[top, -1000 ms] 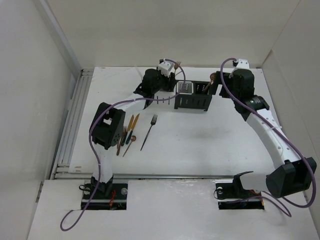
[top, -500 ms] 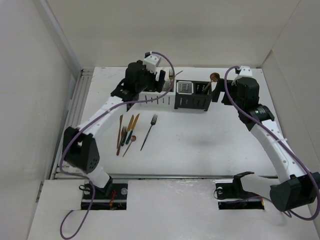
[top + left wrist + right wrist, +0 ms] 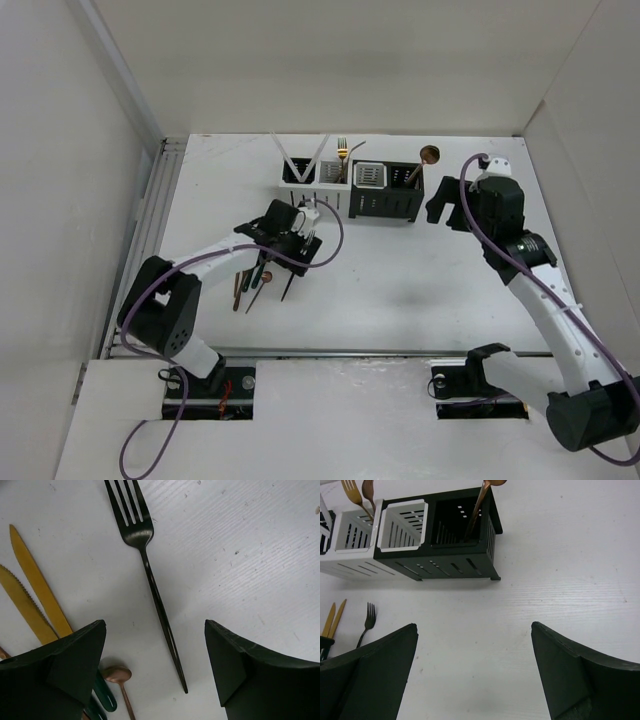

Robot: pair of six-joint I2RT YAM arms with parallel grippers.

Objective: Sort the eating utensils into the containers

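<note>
My left claw [image 3: 155, 625] hangs low over the white table [image 3: 250, 555] with its fingers apart and holding nothing. They stand on either side of the slim handle of a black fork [image 3: 150, 575], which lies flat with its tines pointing away from me. I judge the claw is set this way so the fingers can close across the thin handle. Just to the fork's left lie two gold knives [image 3: 35, 585] side by side, and nearer to me a small copper spoon [image 3: 120, 675] and a dark green handle [image 3: 102, 697], all unsorted. My right claw [image 3: 474, 626] is also spread wide and empty. It hovers near the row of slotted containers [image 3: 445, 565] at the far side of the table. A copper spoon [image 3: 477, 510] leans in the black end compartment, and a gold fork [image 3: 352, 492] stands in a white one. From above, two white sticks [image 3: 300, 160] rise from the leftmost caddy. Several utensils are sorted; the loose pile by my left claw is what is left.
</note>
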